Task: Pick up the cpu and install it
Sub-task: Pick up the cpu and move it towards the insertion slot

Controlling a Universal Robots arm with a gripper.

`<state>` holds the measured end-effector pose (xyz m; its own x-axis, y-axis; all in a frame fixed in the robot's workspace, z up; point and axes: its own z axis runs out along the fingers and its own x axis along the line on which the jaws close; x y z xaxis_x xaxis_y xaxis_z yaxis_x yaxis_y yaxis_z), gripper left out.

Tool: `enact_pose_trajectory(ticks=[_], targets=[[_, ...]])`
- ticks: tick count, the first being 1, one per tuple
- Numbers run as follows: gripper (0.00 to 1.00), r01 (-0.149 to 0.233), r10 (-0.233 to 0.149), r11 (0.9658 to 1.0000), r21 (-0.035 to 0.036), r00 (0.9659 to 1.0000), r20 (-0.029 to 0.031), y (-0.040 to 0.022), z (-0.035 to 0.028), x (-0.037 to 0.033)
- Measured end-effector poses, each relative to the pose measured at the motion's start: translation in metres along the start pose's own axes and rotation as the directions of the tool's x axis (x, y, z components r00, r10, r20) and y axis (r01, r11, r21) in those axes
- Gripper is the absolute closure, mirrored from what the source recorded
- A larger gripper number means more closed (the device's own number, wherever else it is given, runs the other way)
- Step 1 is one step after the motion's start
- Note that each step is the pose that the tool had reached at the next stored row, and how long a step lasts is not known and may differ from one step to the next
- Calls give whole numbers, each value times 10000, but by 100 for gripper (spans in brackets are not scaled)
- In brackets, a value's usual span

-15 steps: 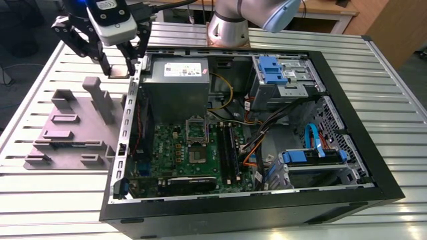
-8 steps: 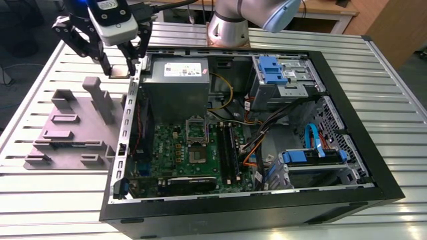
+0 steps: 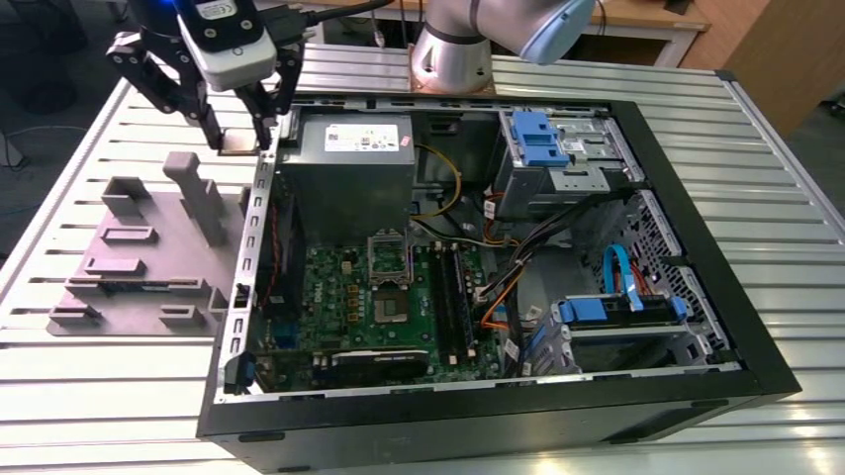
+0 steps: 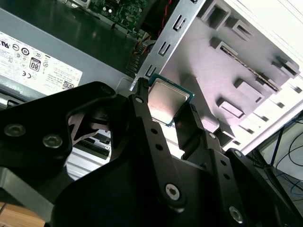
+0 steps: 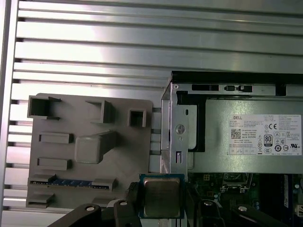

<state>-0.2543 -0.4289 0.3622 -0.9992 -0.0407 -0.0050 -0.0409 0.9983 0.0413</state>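
Pincer [image 3: 240, 141] | pinching cpu [image 4: 168, 101] between its fingertips | near case wall [image 3: 259, 247], tray [image 3: 172, 265]

Shiny metal cpu [image 5: 161, 196]; matt plastic tray [image 5: 123, 165].

Bright, even light, mild glare

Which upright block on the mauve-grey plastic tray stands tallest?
The narrow grey slab on the half of the mauve-grey plastic tray nearer the black computer case, rising toward the tool gripping the silver square cpu. The rest are squat.
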Motion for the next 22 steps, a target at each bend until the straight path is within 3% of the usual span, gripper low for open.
enact_pose_trajectory(ticks=[22], targets=[[53,1,-1,10000,-1,10000,0,-3,1,-76]])
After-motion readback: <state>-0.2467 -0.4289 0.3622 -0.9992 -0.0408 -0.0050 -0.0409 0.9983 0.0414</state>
